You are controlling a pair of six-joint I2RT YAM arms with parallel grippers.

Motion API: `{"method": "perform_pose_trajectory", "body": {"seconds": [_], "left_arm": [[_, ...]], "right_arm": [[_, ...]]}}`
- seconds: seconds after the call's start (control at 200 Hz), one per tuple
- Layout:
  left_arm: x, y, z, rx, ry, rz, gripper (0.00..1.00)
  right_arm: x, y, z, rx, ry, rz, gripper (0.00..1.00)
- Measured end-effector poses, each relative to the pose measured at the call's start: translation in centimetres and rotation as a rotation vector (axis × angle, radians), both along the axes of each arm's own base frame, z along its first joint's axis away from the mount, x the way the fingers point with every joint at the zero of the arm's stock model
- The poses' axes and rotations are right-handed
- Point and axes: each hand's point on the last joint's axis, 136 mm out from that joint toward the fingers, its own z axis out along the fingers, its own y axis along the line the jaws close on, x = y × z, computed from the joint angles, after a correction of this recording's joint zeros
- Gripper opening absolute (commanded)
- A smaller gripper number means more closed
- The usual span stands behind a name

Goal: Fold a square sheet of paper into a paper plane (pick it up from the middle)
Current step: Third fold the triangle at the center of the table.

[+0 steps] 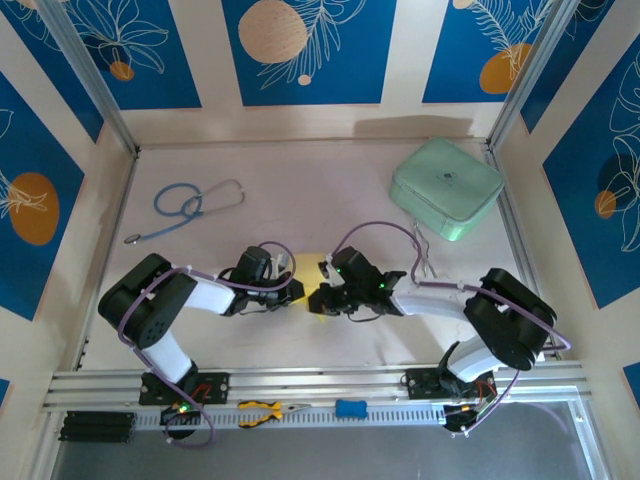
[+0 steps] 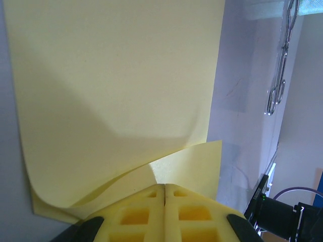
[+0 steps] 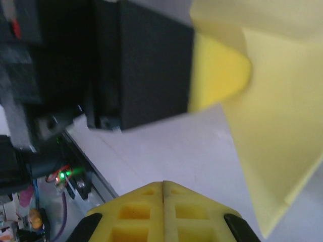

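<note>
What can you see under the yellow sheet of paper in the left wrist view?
Pale table borders the square sheet of paper. Its near edge, lifted at the left tool, reveals its own underside and shadow. Whatever lies beneath the flat part is covered.

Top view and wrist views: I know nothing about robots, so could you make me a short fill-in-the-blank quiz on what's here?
1. The sheet of paper is pale ___.
2. The left fingers are ___, with no gap between them.
3. In the top view, the stethoscope lies on the ___ half of the table.
4. The rounded case is mint-___.
Missing words: yellow, shut, left, green.
</note>
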Motion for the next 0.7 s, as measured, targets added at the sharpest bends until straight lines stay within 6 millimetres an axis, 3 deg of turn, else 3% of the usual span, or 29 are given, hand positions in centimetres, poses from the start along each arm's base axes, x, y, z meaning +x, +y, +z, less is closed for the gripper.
{"method": "perform_pose_trajectory", "body": {"seconds": [0.28, 0.7], "left_arm": [[0.0, 0.0, 0.0, -0.003, -0.004, 0.000, 0.04], [0.0, -0.1, 0.1, -0.008, -0.008, 0.000, 0.09]], "right_arm": [[0.6, -0.9, -4.2, -0.102, 0.084, -0.030, 0.04], [0.1, -1.8, -5.3, -0.081, 0.108, -0.071, 0.03]]}}
